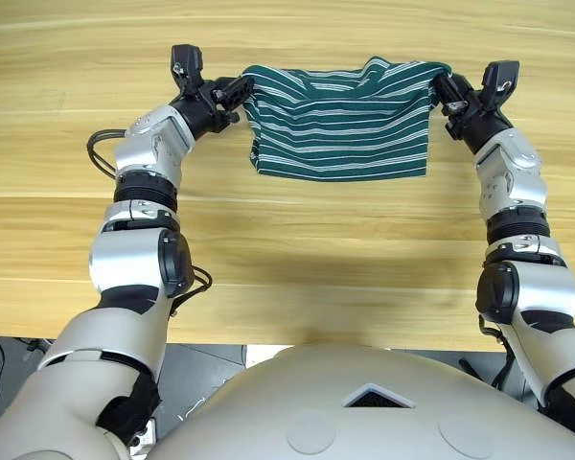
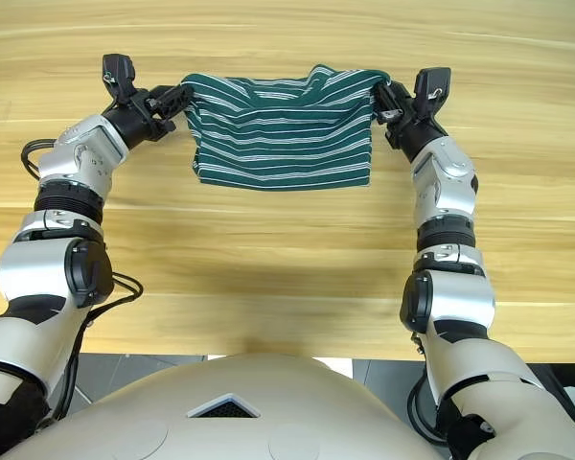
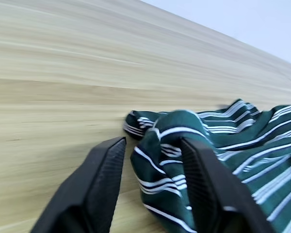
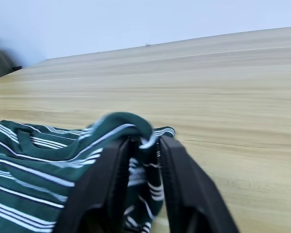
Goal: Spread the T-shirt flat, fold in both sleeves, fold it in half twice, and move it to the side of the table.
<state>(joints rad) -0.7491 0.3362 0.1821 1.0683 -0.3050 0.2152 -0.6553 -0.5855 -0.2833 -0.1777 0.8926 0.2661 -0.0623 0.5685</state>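
T-shirt [image 1: 340,125], far corners clamped in left fingers [image 3: 104,179] and right fingers [image 4: 179,174], table [image 1: 287,259] stretching well beyond every edge.

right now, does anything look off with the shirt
Yes: the T-shirt isn't flat. Its far edge humps up beside the right gripper, and cloth is bunched at the left gripper.

legible text: nothing is reading as a letter, number, label or sign | T-shirt [image 1: 340,120]: is showing stripes only (white on dark green) | table [image 1: 287,249]: is showing plain wood grain, unmarked
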